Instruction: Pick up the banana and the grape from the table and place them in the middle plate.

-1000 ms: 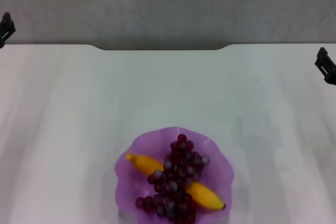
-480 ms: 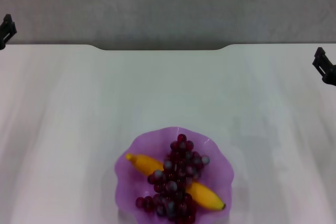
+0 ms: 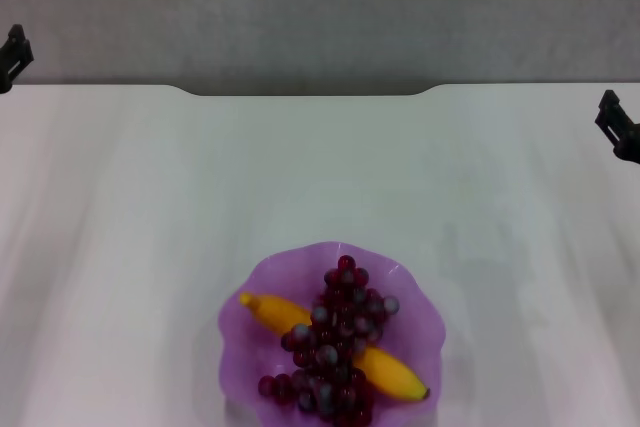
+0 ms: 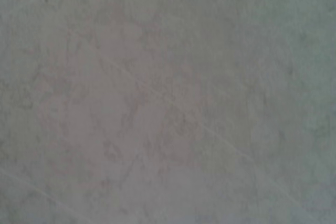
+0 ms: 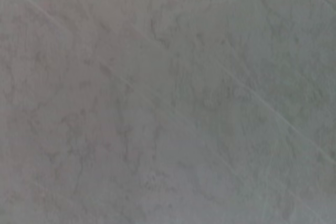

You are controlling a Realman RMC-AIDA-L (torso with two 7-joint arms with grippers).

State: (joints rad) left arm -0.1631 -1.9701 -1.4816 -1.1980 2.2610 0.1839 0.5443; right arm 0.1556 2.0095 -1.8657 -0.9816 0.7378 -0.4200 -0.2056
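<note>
In the head view the purple scalloped middle plate (image 3: 420, 322) sits on the white table (image 3: 150, 247) near the front edge. The yellow banana (image 3: 268, 311) lies across the plate, and the bunch of dark red-purple grapes (image 3: 335, 342) lies over the banana's middle. My left gripper (image 3: 12, 55) is at the far left edge, by the table's back. My right gripper (image 3: 620, 125) is at the far right edge. Both are far from the plate. The wrist views show only a blurred grey surface.
The table's far edge has a notch (image 3: 310, 93) at the middle, with a grey wall behind it.
The right gripper has held still at the far right edge. The plate, banana and grapes have not moved.
</note>
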